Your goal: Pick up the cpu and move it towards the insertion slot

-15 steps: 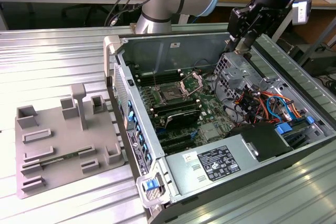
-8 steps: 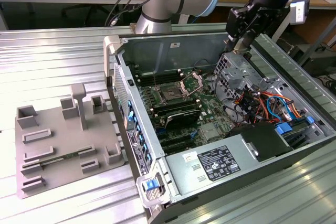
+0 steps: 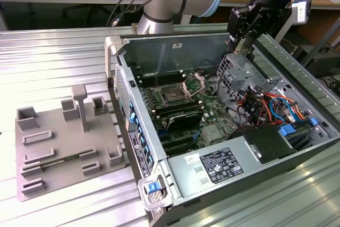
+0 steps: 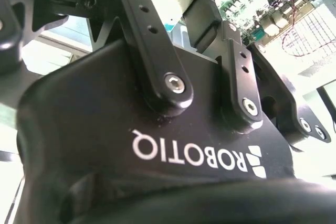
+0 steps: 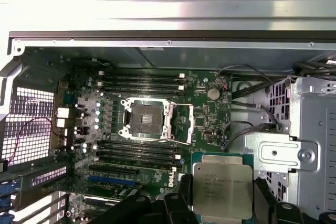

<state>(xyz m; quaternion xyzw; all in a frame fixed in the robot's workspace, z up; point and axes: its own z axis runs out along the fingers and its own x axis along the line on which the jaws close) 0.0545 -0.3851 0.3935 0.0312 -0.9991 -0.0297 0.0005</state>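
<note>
A: What has the gripper [image 5: 220, 203] got hold of?
B: The cpu [image 5: 222, 189]; in the first wrist view its black fingers [image 5: 184, 187] are closed against the chip's two sides.
A: And where is the chip?
B: Held above the open computer case [image 3: 175, 182], apart from the insertion slot [image 5: 146, 120], whose bracket stands open on the green motherboard [image 5: 207, 114].

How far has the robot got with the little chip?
Picked up already: the cpu sits between the pincer's dark fingers, lifted over the open computer case. Being done: holding it still above the case. Left: it is still off to one side of the insertion slot, whose bracket stands open.
</note>
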